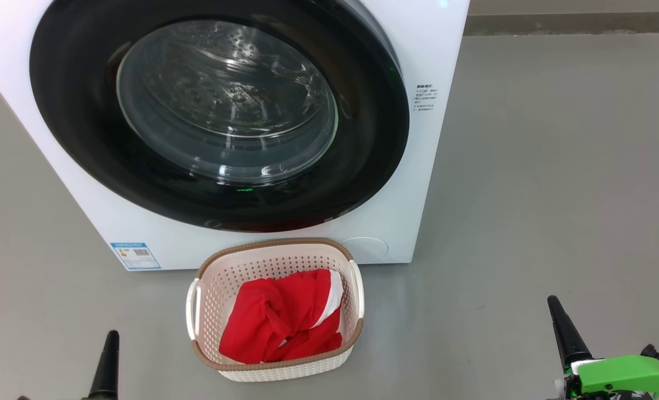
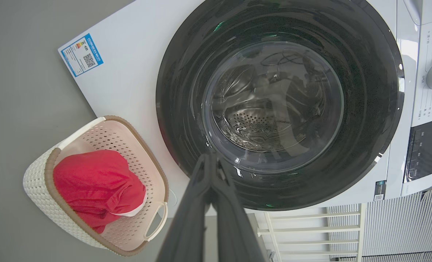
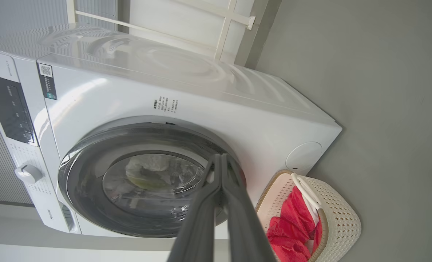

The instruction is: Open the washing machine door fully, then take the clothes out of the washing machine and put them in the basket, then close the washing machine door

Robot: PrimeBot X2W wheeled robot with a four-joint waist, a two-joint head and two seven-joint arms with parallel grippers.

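I see a smooth, matte grey floor spreading across all three feeds. At the top right of the head view, a darker skirting strip runs along the foot of a pale wall. My left wrist camera picks up a white railed frame just beside a ribbed grey panel. My right wrist camera shows white crossing bars at its top edge.
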